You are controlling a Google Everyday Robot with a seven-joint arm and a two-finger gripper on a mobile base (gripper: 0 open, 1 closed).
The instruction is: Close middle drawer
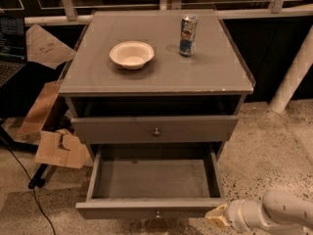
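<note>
The middle drawer (151,179) is a long shallow grey box, pulled far out of the grey cabinet (156,77) and empty inside. Its low front panel (122,210) carries a small round knob (157,213) near the bottom edge of the view. My gripper (215,217), cream-tipped on a white arm (279,213), is at the bottom right. It sits just beside the right end of that front panel, at about the panel's height. The drawer above (156,129), with a taller front and its own knob, stands slightly out.
A white bowl (131,54) and a drink can (188,35) stand on the cabinet top. Cardboard pieces (61,148) and a black cable (34,195) lie on the floor to the left. A white pipe (293,75) slants at the right. The floor is speckled.
</note>
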